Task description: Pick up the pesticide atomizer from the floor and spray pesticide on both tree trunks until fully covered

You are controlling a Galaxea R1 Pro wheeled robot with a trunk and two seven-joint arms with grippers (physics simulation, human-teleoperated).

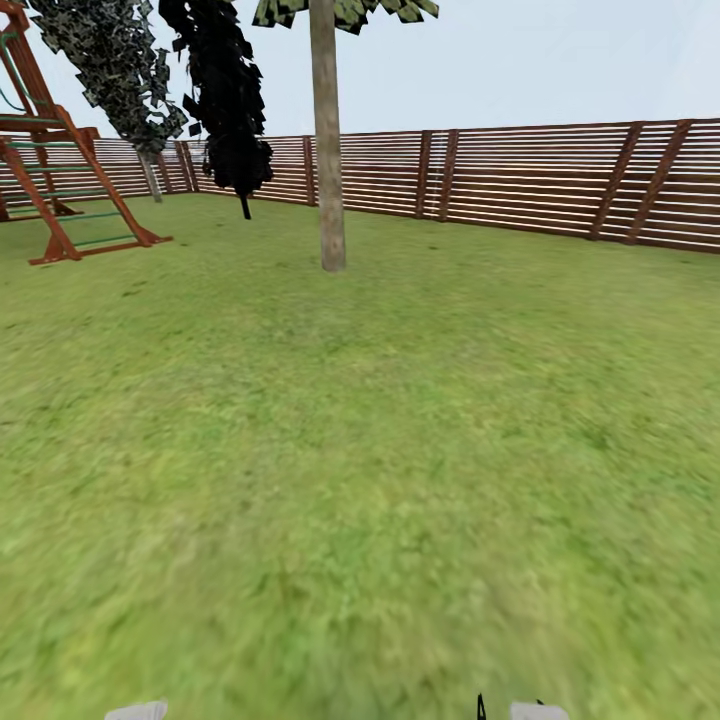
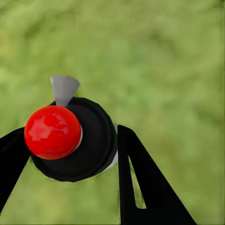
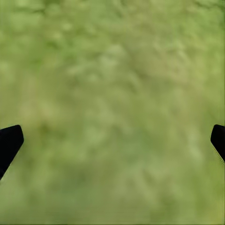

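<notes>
The pesticide atomizer (image 2: pixel 70 140) is a round black body with a glossy red ball on top and a small grey nozzle, seen from above over the grass floor (image 2: pixel 168 56). My left gripper (image 2: pixel 70 138) is shut on it, one black finger on each side. My right gripper (image 3: pixel 116 136) is open over bare grass, with nothing between its fingertips. In the head view a tree stands well ahead on the lawn; its straight beige-grey trunk (image 1: pixel 327 150) rises to a leafy crown cut off by the picture's edge.
A brown slatted fence (image 1: pixel 540 180) bounds the lawn at the back. A red-brown climbing frame (image 1: pixel 50 170) stands at the far left. Two dark narrow conifers (image 1: pixel 225 100) grow near the fence, left of the trunk. Open grass (image 1: pixel 380 450) stretches between me and the tree.
</notes>
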